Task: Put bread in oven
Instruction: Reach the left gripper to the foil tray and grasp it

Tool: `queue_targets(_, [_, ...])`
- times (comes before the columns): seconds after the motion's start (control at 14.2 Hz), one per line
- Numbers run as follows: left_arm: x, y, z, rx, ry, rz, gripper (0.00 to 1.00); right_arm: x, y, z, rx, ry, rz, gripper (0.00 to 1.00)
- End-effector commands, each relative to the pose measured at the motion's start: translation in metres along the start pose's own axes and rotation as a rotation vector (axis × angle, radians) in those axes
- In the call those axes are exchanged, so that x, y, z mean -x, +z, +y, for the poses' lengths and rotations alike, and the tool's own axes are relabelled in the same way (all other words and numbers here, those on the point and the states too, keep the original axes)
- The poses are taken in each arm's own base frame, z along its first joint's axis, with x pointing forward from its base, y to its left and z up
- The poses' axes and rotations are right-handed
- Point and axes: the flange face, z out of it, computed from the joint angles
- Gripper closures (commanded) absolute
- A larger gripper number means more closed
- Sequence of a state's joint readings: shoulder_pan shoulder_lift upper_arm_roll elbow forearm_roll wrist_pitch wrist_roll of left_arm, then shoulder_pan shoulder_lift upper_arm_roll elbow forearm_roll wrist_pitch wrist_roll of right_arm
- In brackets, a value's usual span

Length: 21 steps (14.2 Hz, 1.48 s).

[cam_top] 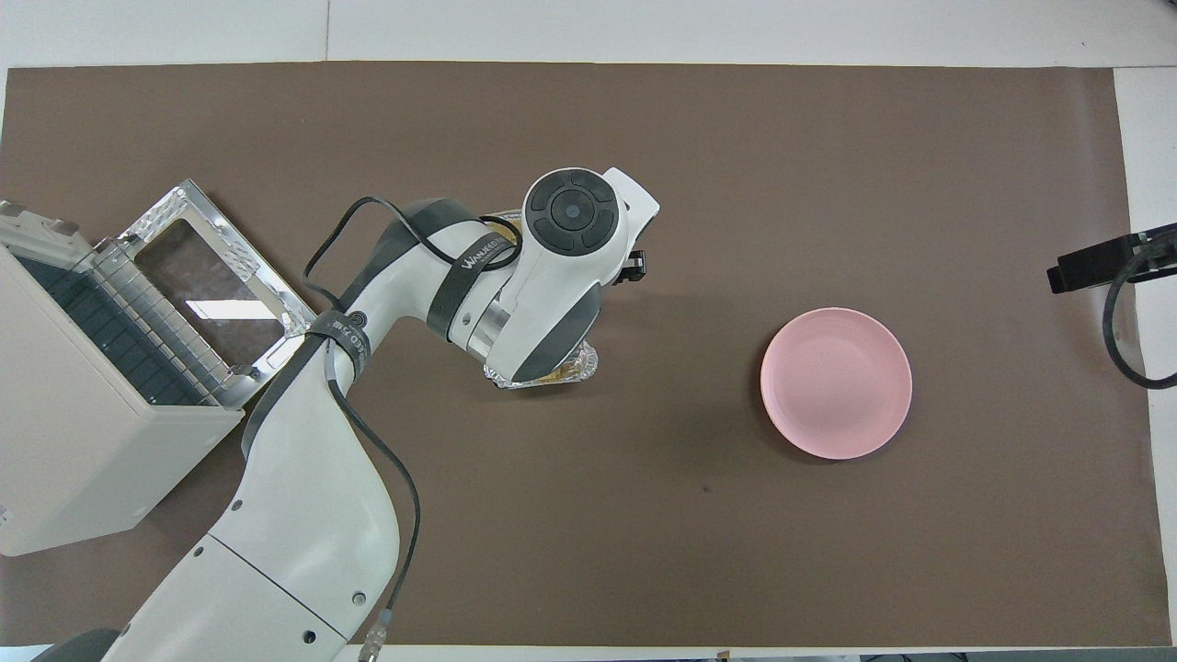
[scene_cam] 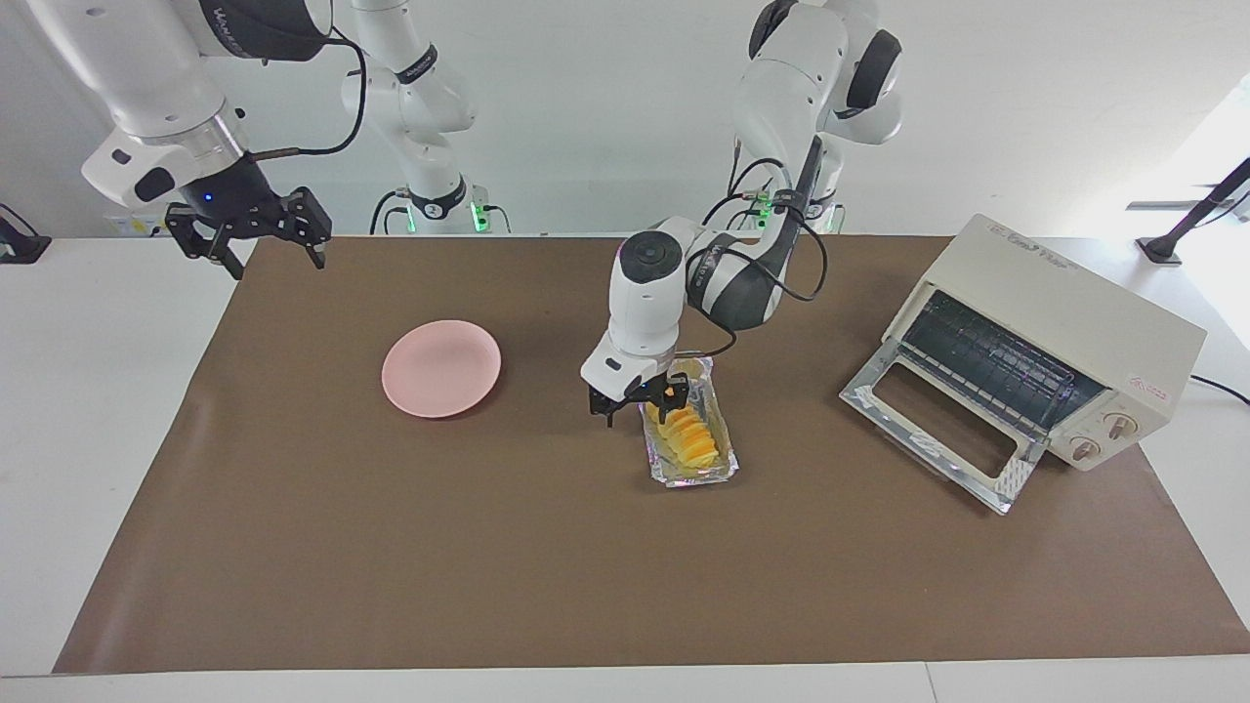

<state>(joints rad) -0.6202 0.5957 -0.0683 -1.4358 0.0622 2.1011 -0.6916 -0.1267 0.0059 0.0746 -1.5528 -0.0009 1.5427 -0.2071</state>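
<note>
Down low w/ left gripper (scene_cam: pixel 640 398) at bread (scene_cam: pixel 688 436) in foil tray (scene_cam: pixel 695 473), beside oven (scene_cam: pixel 1060 342). Can't tell its grip. Looks soft, light, squashable: best pinched gently across mid-loaf. Right gripper (scene_cam: pixel 249 232) spread wide, waiting over table edge.

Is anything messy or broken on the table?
Nothing looks spilled or broken. The bread lies neatly in its crinkly foil tray, the pink plate sits flat, and the oven has its door folded down. The oven stands at a slant to the table's edge.
</note>
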Motion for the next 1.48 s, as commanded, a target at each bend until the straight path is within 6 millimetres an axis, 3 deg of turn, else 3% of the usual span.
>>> queue_targets(0.0, [-0.003,0.006,-0.004,-0.015,-0.012,0.015,0.31,0.008,0.000,0.004,0.000,-0.015,0.007,0.00])
queue_targets(0.49, [0.009,0.025,-0.001,-0.022,-0.004,0.002,0.56,0.010,0.000,-0.001,-0.006,-0.021,-0.012,0.00])
queue_targets(0.56, [0.011,0.031,-0.003,-0.028,-0.006,-0.005,0.63,0.010,0.000,-0.001,-0.006,-0.021,-0.012,0.00])
queue_targets(0.7, [0.013,0.033,-0.006,-0.038,-0.014,-0.017,1.00,0.010,0.000,-0.001,-0.006,-0.021,-0.014,0.00])
queue_targets(0.98, [0.010,0.028,-0.014,-0.065,-0.077,-0.048,1.00,0.010,0.000,-0.001,-0.006,-0.021,-0.014,0.00])
queue_targets(1.27, [-0.017,-0.019,-0.029,-0.092,-0.144,-0.052,1.00,0.011,0.000,-0.001,-0.005,-0.021,-0.016,0.00])
queue_targets(1.41, [-0.038,-0.033,-0.059,-0.107,-0.211,-0.026,1.00,0.010,0.000,-0.001,-0.006,-0.021,-0.012,0.00])
